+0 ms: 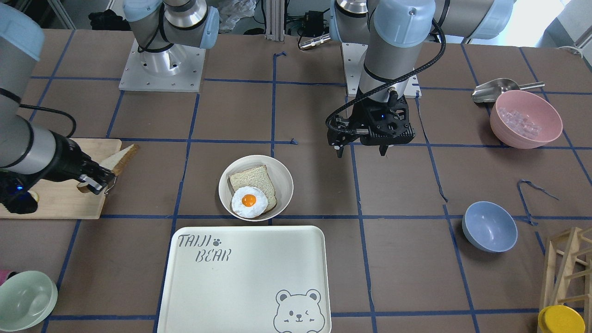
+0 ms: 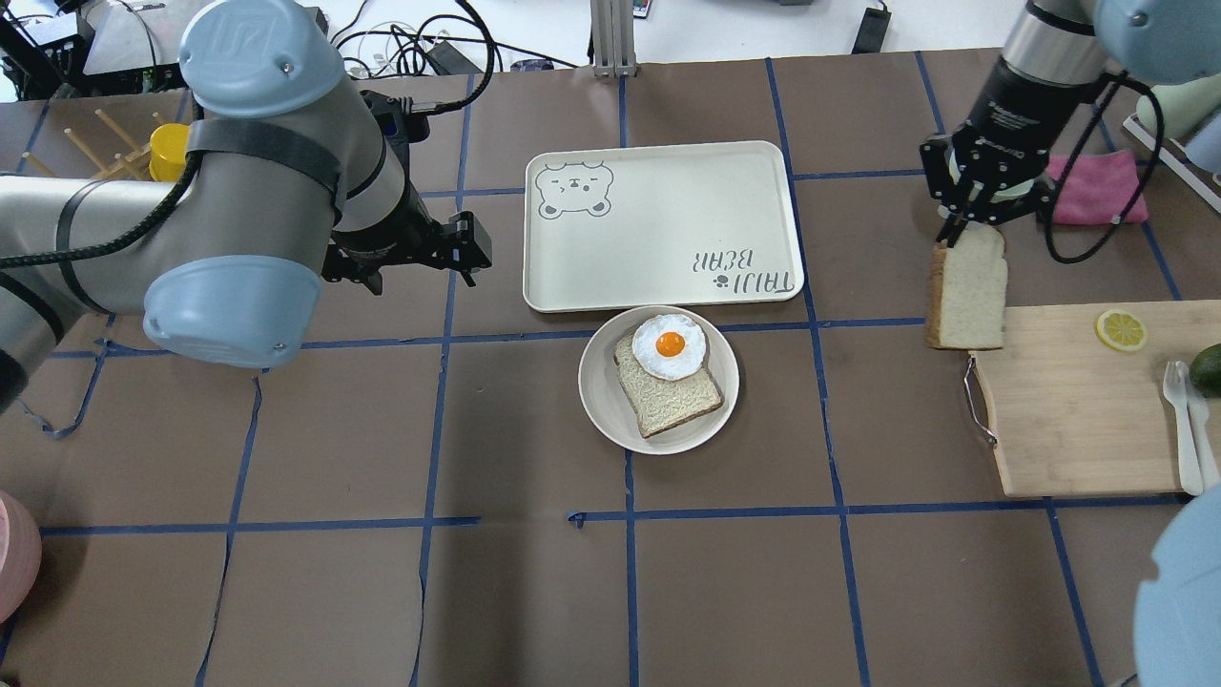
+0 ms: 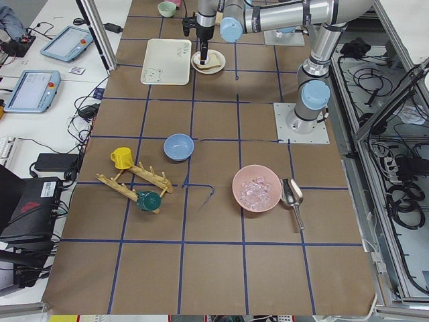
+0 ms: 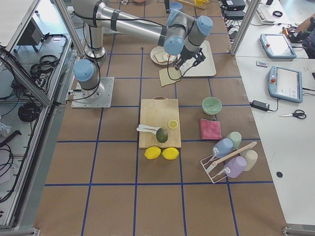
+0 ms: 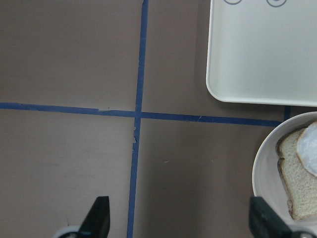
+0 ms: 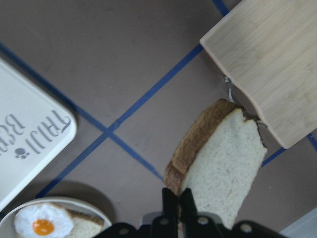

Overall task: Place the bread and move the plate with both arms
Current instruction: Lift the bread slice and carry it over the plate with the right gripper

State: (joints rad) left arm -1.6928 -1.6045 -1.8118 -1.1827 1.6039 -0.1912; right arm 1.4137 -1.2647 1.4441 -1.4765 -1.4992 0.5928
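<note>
My right gripper [image 2: 959, 227] is shut on the top edge of the bread [image 2: 968, 286], a pale slice with a brown crust. The bread hangs upright just off the left end of the wooden cutting board [image 2: 1078, 401]. The right wrist view shows the fingers [image 6: 171, 198] pinching the bread [image 6: 218, 158]. The round cream plate [image 2: 596, 382] sits mid-table in front of the bear tray. It holds another bread slice [image 2: 668, 401] topped with a fried egg [image 2: 670, 345]. My left gripper [image 2: 420, 277] is open and empty, hovering left of the plate [image 5: 262, 173].
The bear tray [image 2: 658, 224] lies just beyond the plate. A pink cloth [image 2: 1097, 186] lies behind the right gripper. A lemon slice [image 2: 1121, 330] and cutlery lie on the board. A mint-green bowl [image 1: 25, 300], a blue bowl [image 1: 489, 226] and a pink bowl [image 1: 526, 119] stand around.
</note>
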